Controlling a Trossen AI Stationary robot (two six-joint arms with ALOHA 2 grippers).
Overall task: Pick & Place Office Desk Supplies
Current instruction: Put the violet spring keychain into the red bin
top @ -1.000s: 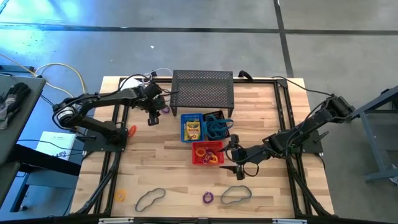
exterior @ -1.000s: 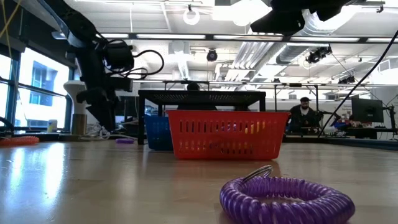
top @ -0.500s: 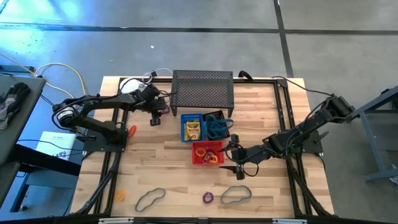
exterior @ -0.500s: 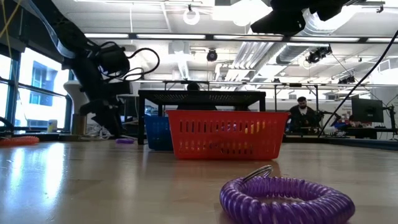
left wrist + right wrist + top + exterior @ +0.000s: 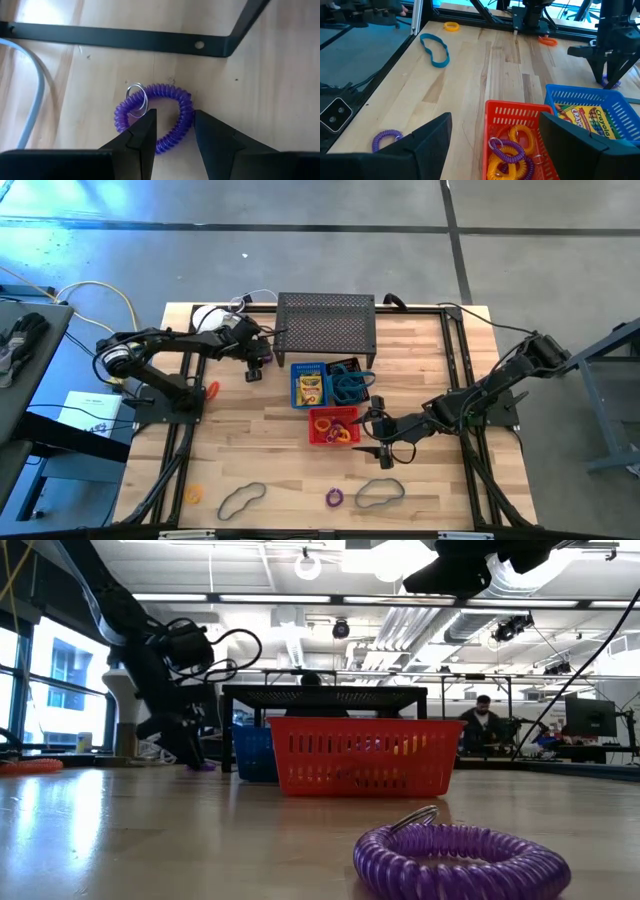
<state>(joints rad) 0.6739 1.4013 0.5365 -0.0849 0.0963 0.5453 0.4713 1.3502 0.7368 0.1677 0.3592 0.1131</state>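
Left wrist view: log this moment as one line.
left gripper: open, fingers straddling purple coil ring on table, not gripped | right gripper: open, waiting beside red bin

Purple ring by my left claw (image 5: 173,131): a coily purple ring (image 5: 156,116) with a small metal loop — flat on the wood, between my two fingers.

Purple ring near the front edge (image 5: 458,859): flat, alone.

Red bin (image 5: 496,111): yellow and purple rings (image 5: 509,150) piled inside.

Blue bin (image 5: 580,96): yellow crayon boxes (image 5: 582,118).

Bluish cords (image 5: 241,499): two loops — flat, near the front.
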